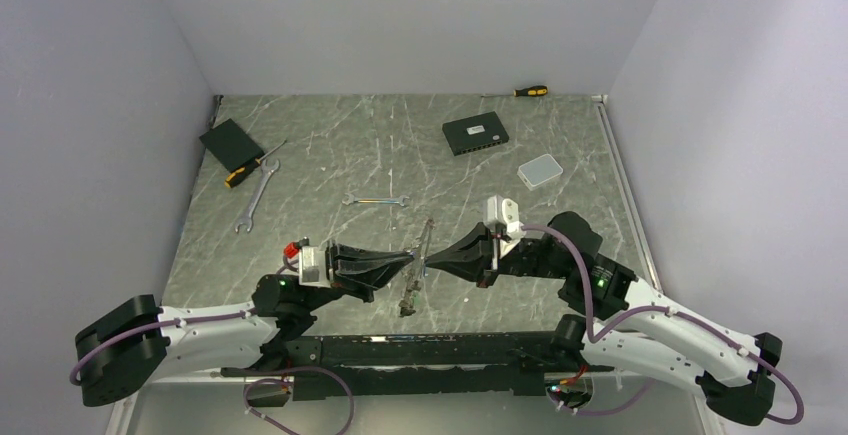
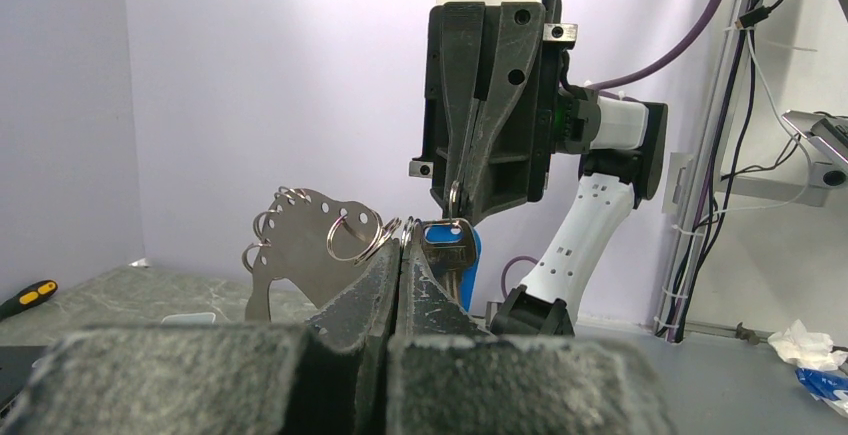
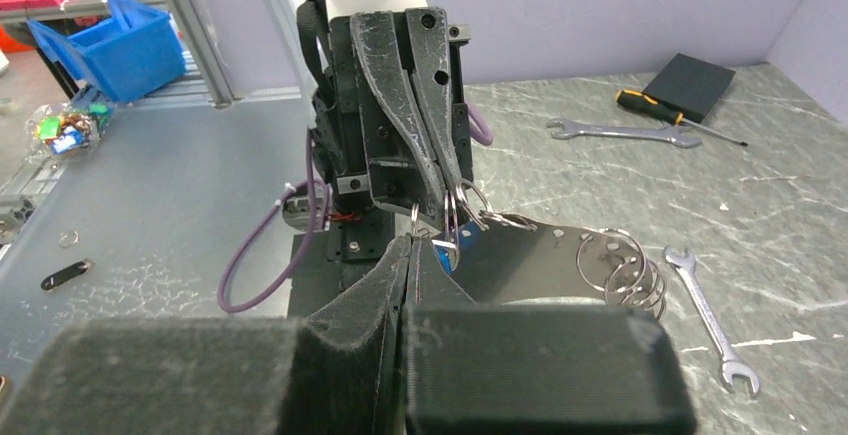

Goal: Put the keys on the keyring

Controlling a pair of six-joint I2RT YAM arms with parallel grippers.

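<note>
The keyring is a flat silver plate [image 2: 300, 250] with holes and several split rings along its rim; it also shows in the right wrist view [image 3: 545, 255] and hangs between the arms in the top view [image 1: 410, 290]. My left gripper [image 2: 402, 240] is shut on one of its split rings. A silver key [image 2: 448, 247] with a blue tag [image 2: 472, 255] hangs just right of those jaws. My right gripper [image 3: 410, 243] is shut on the small ring through the key's head, tip to tip with the left gripper [image 1: 412, 255]. Other keys are out of view.
On the table lie a long spanner [image 1: 258, 195], a small spanner [image 1: 375, 200], a yellow-handled screwdriver [image 1: 250, 168], a black pad [image 1: 230, 142], a black box [image 1: 475, 135], a white box [image 1: 540, 171] and a second screwdriver [image 1: 530, 91] at the back wall.
</note>
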